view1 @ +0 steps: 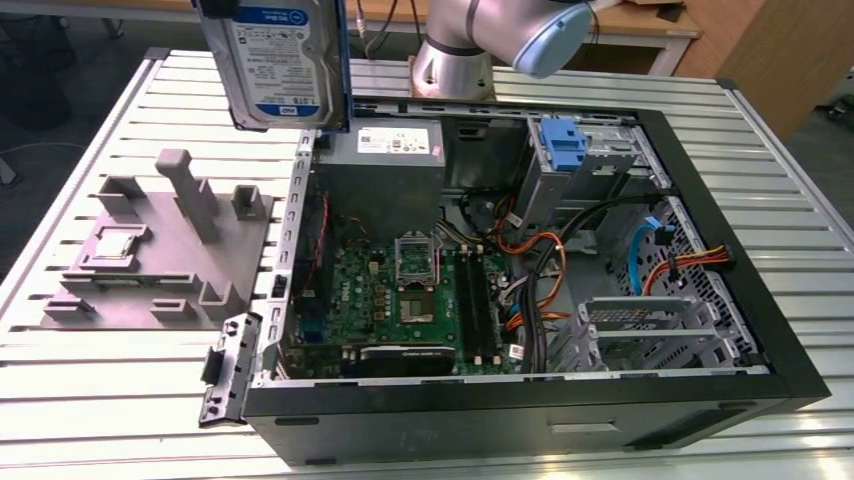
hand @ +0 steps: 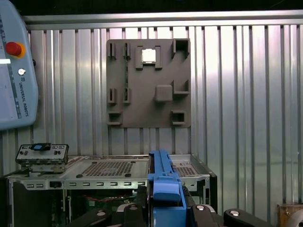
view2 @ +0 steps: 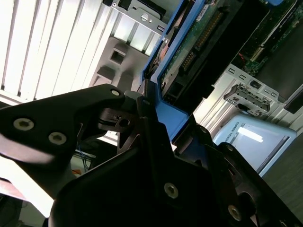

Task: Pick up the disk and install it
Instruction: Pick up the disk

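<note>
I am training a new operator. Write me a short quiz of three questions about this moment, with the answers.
1. True or false: the disk lies inside the computer case.
2. The gripper is shut on: A) the disk's blue carrier frame; B) a fan; C) a screwdriver.
3. Fill in: the grey fixture plate lies beside the case, on the exterior view's ___.
Key: 1 false, the disk is held up above the table; 2 A; 3 left.
</note>
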Motion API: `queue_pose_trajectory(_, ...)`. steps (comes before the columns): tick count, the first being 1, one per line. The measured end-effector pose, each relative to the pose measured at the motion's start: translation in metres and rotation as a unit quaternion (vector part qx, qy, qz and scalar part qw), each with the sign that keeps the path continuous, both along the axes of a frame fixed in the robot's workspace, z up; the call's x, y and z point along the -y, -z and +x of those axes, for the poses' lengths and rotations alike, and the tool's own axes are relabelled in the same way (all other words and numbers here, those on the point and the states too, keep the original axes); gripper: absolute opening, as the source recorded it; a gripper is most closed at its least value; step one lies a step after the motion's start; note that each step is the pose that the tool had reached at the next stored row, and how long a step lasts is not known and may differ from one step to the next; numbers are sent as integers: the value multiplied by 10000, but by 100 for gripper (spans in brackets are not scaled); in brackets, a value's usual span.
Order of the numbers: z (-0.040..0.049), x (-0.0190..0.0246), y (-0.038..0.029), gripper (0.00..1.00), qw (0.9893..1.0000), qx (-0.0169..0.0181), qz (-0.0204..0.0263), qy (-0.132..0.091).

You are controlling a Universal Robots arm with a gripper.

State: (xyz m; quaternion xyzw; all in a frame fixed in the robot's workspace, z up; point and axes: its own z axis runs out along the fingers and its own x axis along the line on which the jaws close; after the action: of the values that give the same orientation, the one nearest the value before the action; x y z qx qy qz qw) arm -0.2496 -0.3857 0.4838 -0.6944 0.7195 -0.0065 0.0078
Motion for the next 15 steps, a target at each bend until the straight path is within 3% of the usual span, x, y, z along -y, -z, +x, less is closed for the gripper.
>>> queue_pose_trajectory(6, 39, 154, 4, 37, 10000, 1, 0, 0)
queue_pose_trajectory(10, 195, 189, 5, 37, 10000, 0, 0, 0)
queue_pose_trajectory(15, 402, 203, 9, 37, 10000, 0, 0, -1)
